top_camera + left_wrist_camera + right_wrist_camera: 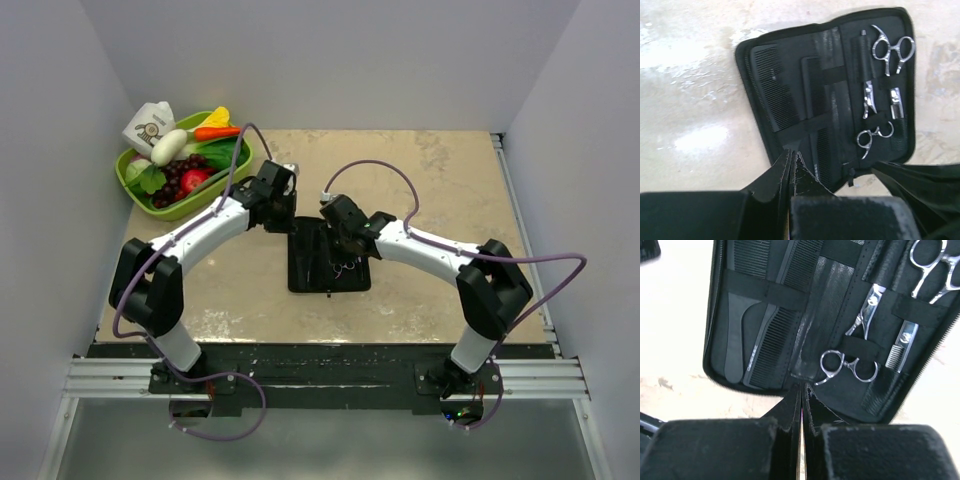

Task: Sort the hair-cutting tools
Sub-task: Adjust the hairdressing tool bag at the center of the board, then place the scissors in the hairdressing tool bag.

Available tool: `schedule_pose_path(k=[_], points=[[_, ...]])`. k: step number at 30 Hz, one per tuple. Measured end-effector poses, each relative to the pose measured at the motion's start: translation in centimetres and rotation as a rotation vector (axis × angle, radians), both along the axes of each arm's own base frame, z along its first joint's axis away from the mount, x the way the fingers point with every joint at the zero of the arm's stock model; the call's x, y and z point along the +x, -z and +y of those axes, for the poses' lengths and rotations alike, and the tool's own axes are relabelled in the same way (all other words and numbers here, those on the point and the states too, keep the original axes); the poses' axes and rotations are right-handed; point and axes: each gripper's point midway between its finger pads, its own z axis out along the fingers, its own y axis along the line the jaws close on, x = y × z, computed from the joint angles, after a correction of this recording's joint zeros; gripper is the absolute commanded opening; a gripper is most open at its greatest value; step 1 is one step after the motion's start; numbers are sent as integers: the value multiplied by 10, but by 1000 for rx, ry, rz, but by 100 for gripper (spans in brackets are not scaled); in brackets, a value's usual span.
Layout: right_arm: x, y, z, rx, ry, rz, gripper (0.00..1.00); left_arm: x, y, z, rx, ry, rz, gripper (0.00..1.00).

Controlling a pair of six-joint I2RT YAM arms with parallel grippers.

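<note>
Unfolded case (837,45) holds scissors (868,97), combs (775,90); left tool (790,165) and right tool (802,400) close together.

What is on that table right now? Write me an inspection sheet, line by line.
Surface: mottled beige tabletop, no spill seen.
Job's things: black zip case lies open at centre. Plain silver scissors and toothed silver scissors are strapped in its right half, black combs in its left.
Clutter: green basket of toy food with a milk carton, far left corner.
Grippers: left gripper and right gripper both shut and empty, tips over the case.
Cables: purple cables loop off both arms.
Surroundings: plain walls on three sides; metal rail at the near edge.
</note>
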Motion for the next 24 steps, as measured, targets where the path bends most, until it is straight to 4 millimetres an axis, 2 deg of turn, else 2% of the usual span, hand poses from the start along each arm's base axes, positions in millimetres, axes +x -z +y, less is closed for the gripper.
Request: schedule_pose_path(k=[3,6,13,18,24], points=[[1,7,3,7,13,15,0,-1,2,-8,-37,23,0,0],[1,8,5,18,20,20,0,0,11,-13,-58,42,5,0],[2,7,8,33,28,17,0,-6,55,-14,-36,71,68,0],[2,11,8,29,32,19,0,-10,78,-12,-22,70,97,0],[0,20,8,10,29,31,0,-12,87,-11,-18,69,102,0]])
